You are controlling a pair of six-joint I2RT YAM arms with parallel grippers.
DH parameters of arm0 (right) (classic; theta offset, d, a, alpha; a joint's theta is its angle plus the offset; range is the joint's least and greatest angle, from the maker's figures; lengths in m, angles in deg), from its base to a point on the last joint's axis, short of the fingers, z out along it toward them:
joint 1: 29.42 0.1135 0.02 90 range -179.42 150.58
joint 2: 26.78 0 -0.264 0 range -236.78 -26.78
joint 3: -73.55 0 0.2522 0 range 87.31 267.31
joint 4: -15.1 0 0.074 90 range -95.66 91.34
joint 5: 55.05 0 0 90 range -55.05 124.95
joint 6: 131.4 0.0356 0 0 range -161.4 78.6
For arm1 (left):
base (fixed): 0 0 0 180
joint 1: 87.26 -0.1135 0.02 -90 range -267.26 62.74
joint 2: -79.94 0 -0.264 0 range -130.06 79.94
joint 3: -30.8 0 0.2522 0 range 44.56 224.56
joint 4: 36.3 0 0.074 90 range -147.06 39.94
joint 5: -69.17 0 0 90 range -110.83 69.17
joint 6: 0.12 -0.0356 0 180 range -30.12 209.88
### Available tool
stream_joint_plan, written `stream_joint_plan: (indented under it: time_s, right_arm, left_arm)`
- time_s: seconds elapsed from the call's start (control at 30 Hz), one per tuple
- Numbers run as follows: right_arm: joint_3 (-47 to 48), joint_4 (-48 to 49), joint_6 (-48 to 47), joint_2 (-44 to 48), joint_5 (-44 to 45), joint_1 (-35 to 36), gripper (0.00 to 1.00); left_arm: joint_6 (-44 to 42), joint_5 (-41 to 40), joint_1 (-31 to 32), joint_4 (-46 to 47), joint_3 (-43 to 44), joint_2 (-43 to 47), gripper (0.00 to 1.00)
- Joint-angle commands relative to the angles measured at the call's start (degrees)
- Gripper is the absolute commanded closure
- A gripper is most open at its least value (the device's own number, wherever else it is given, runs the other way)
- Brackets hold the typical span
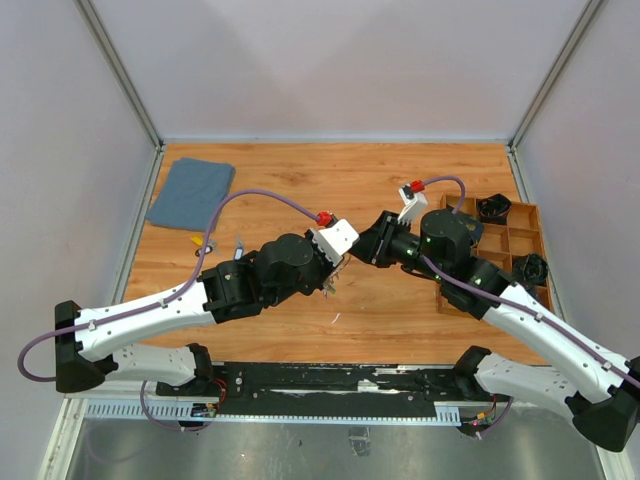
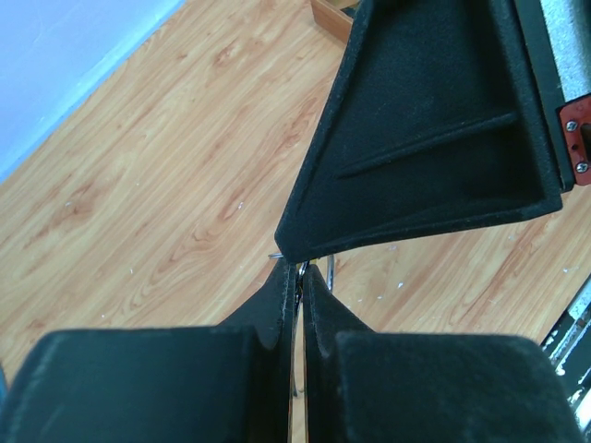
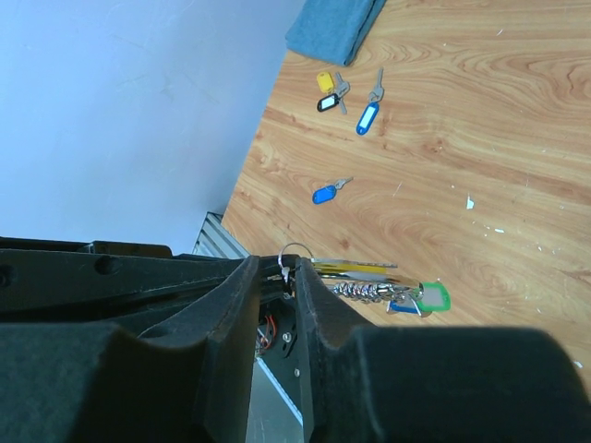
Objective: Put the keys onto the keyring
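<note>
Right wrist view: both grippers crowd one wire loop over mid-bench

The keyring (image 3: pixel 294 249) hangs above the middle of the bench (image 1: pixel 300 180), with a bunch of keys (image 3: pixel 355 270) and a green tag (image 3: pixel 432 297) already trailing from it. The left gripper (image 2: pixel 300 273) is pressed together on a thin metal sliver, which I take for the ring's wire. The right gripper (image 3: pixel 288 269) has its jaws nearly together at the same loop; whether they pinch it or just flank it I cannot tell.

The step looks like working the ring between two holds. It is best done with the left grip firm and the right tips taking the wire just beside it, turning slowly so the coil does not spring free.

Loose keys (image 3: pixel 367 118) lie near the left edge, by the blue cloth (image 3: pixel 332 28) at the far left corner. From above, the arms cover the ring; its split end shows in no view.
</note>
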State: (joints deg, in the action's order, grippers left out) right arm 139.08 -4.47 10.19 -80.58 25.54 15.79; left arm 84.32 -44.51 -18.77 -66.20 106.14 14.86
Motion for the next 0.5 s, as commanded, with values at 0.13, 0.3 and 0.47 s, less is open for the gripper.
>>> stream_joint_plan:
  time_s: [0.13, 0.3, 0.47]
  right_arm:
    - [-0.5, 2.1, 2.2, -1.2, -2.8, -0.9, 0.79]
    - [-0.2, 2.1, 2.7, -1.7, -3.6, -1.1, 0.88]
    - [0.3, 0.6, 2.5, -1.5, -3.0, -1.4, 0.99]
  left_arm:
    - [-0.1, -0.8, 0.5, 2.9, 0.4, 1.2, 1.00]
    - [-0.2, -0.8, 0.5, 2.7, 0.4, 1.2, 0.99]
    - [-0.2, -1.1, 0.5, 2.7, 0.2, 1.4, 1.00]
